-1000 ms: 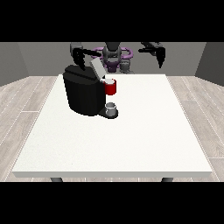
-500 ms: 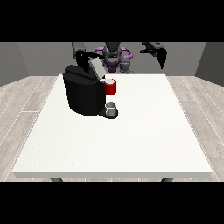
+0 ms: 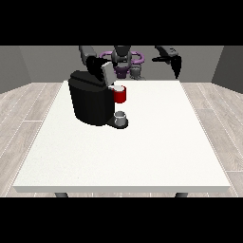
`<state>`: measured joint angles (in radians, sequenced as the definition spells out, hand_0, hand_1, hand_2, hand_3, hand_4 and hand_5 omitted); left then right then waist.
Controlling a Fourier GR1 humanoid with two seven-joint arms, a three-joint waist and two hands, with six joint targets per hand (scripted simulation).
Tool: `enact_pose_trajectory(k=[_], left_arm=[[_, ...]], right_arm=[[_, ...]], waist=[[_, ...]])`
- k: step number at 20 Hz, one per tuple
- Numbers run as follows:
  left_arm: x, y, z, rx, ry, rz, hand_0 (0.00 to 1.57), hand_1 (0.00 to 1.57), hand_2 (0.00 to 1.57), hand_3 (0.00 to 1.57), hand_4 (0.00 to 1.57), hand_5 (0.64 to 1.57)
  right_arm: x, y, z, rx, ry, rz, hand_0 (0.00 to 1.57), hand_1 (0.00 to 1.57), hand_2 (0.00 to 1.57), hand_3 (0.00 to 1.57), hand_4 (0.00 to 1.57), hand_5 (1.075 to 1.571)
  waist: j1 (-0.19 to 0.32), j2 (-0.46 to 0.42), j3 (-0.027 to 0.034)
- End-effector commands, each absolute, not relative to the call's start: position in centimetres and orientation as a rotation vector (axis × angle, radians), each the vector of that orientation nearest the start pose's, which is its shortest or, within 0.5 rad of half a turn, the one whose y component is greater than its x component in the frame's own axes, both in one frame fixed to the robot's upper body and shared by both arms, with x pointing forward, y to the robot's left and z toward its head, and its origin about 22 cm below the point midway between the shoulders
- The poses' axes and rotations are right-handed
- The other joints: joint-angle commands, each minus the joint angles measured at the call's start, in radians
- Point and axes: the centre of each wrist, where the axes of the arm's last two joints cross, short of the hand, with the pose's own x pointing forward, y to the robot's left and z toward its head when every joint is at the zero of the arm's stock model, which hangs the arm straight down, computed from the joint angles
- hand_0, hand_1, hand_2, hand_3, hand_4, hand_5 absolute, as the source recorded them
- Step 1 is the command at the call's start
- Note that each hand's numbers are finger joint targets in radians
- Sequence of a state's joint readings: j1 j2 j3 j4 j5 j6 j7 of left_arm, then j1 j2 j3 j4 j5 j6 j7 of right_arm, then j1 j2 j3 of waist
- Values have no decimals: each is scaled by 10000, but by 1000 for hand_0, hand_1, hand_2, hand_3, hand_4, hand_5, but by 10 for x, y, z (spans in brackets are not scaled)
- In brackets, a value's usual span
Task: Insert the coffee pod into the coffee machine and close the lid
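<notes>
1. The hand at the view's right [image 3: 174, 61] hangs above the tabletop's [image 3: 142, 142] far right corner, holding nothing, fingers pointing down.
2. The hand at the view's left [image 3: 97, 64] meets the coffee machine's [image 3: 90, 97] raised lid [image 3: 104, 71]; its fingers cannot be made out.
3. A red thing at the machine [image 3: 120, 94] sits above a grey thing [image 3: 121, 116] on its base.

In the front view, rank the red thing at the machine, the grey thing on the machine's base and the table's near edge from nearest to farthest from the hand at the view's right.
From the hand at the view's right:
1. Red thing at the machine, at the machine's front, high up.
2. Grey thing, just below it on the machine's base.
3. Table's near edge, at the view's bottom.
</notes>
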<state>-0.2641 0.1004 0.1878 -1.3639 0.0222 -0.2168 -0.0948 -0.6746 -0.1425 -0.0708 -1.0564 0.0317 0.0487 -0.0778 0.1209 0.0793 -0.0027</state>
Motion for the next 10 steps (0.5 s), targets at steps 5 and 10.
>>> enact_pose_trajectory(k=[5,10], left_arm=[[297,267,10,-716,-16803,-1231,0,0,0,0,24,1571],[298,277,14,-274,-16678,-1317,0,0,0,0,169,1571]], right_arm=[[400,-184,87,124,-17331,3489,0,0,0,0,154,1571],[403,-164,98,94,-17280,4373,0,0,0,0,215,1571]], waist=[[153,-41,26],[272,-243,26]])
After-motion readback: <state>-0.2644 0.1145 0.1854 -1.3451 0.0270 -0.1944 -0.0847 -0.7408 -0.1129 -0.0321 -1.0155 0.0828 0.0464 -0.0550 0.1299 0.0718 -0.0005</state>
